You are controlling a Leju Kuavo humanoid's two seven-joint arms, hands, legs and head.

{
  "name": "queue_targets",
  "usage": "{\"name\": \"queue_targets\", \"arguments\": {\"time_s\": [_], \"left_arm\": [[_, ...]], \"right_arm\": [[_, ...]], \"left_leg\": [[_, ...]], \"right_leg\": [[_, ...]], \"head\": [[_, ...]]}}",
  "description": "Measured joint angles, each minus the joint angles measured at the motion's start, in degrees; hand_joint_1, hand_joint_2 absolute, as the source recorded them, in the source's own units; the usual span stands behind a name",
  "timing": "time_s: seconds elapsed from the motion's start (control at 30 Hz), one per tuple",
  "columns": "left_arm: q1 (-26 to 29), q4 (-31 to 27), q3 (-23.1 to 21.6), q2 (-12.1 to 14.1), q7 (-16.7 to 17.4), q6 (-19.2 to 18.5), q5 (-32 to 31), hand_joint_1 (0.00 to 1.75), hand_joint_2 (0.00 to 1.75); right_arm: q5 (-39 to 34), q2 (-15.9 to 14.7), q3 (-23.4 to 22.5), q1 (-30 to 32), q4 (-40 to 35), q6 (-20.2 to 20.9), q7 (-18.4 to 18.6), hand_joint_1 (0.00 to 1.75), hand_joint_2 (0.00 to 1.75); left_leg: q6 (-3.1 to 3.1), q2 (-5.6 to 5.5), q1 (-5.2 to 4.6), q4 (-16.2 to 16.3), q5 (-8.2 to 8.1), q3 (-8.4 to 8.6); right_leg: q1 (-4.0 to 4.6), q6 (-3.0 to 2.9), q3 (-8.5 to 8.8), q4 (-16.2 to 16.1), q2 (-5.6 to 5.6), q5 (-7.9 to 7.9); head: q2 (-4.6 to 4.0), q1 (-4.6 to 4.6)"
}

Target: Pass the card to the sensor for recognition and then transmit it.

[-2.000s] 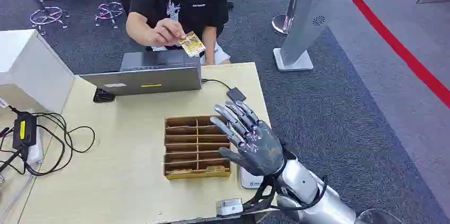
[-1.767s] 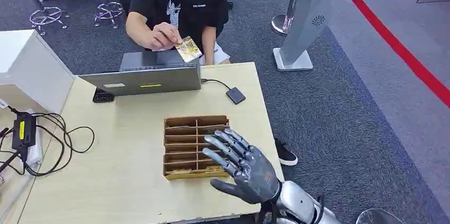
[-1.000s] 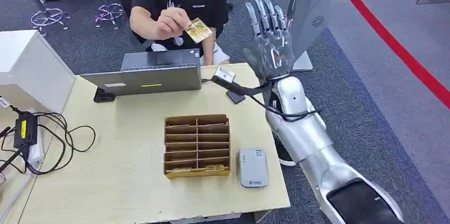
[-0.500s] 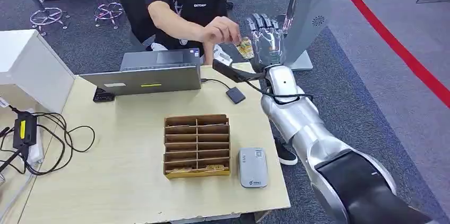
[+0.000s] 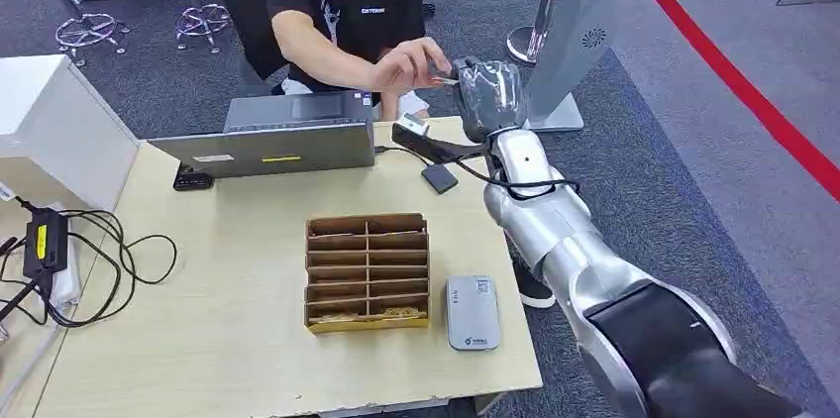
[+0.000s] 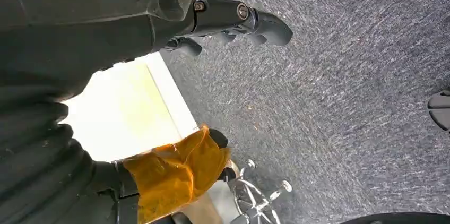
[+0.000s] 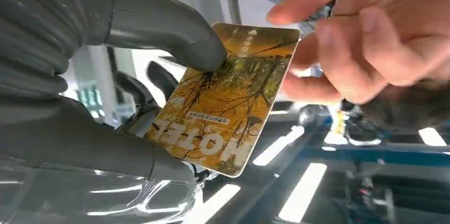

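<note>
Beyond the desk's [image 5: 248,269] far edge, the right hand [image 5: 487,93] pinches the card [image 7: 225,102] between thumb and fingers while a person's hand [image 5: 408,63] holds its other end. Near the desk's front edge lies the sensor [image 5: 472,312]. Beside the floor, the left hand [image 6: 69,75] hangs with fingers open, holding nothing.

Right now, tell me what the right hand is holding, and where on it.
The right hand pinches the yellow hotel card with its thumb pressed on one long edge; the person's hand holds the opposite end.

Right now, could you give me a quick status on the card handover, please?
Right hand pinching card; person's hand also on it. Left hand holds nothing. Sensor on table, unobstructed.
</note>
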Motion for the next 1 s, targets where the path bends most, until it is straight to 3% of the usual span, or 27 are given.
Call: {"name": "queue_targets", "arguments": {"time_s": [0.1,0.27,0.4,0.53,0.67,0.8,1.0], "left_arm": [[0.5,0.0,0.0,0.0,-0.6,0.4,0.6,0.00,1.75],[1.5,0.0,0.4,0.1,-1.1,0.9,2.9,0.00,1.75],[2.2,0.0,1.8,0.2,-1.0,1.1,4.8,0.00,1.75],[2.8,0.0,3.9,0.3,-0.5,1.8,6.7,0.00,1.75],[3.1,0.0,5.6,0.4,-0.4,2.2,7.7,0.00,1.75],[3.2,0.0,6.5,0.5,-0.4,2.2,7.9,0.00,1.75],[3.5,0.0,7.8,0.5,-0.1,2.7,8.9,0.00,1.75]], "right_arm": [[-0.3,0.0,1.3,1.6,-0.9,-0.9,-2.8,1.75,1.75],[-16.0,-0.7,2.1,7.9,-8.1,4.4,-13.5,1.75,1.75],[-30.8,-5.4,4.2,16.4,-22.7,11.6,-15.7,1.75,1.75],[-42.5,-12.2,4.2,25.0,-38.0,19.7,-18.8,1.75,1.75],[-45.2,-18.5,1.6,32.7,-49.1,23.9,-20.6,1.75,1.75],[-45.6,-22.1,-0.5,36.4,-54.7,25.4,-21.1,1.75,1.75],[-49.0,-28.9,-4.4,44.6,-62.9,35.8,-25.5,1.75,1.75]], "left_leg": [[0.00,0.00,0.00,0.0,0.00,0.00],[0.00,-0.01,0.00,0.0,-0.02,0.00],[0.00,-0.05,0.00,0.0,-0.04,-0.09],[0.00,-0.05,0.00,0.0,-0.11,-0.14],[-0.05,-0.02,0.00,0.0,-0.15,-0.16],[-0.06,0.06,0.00,0.0,-0.16,-0.12],[-0.06,-0.18,-0.01,0.0,-0.16,-0.19]], "right_leg": [[0.00,0.00,0.00,0.0,0.00,0.00],[0.00,0.01,-0.06,0.0,-0.01,-0.02],[0.00,0.01,-0.12,-0.1,-0.08,-0.02],[0.00,0.02,-0.16,-0.1,-0.10,-0.04],[0.00,0.00,-0.17,-0.1,-0.09,-0.07],[0.00,0.00,-0.19,-0.1,-0.03,-0.07],[-0.01,0.00,-0.10,-0.1,-0.26,-0.11]], "head": [[0.00,0.02],[0.00,0.00],[0.00,0.02],[0.00,0.02],[0.00,0.02],[0.00,0.02],[0.00,0.04]]}}
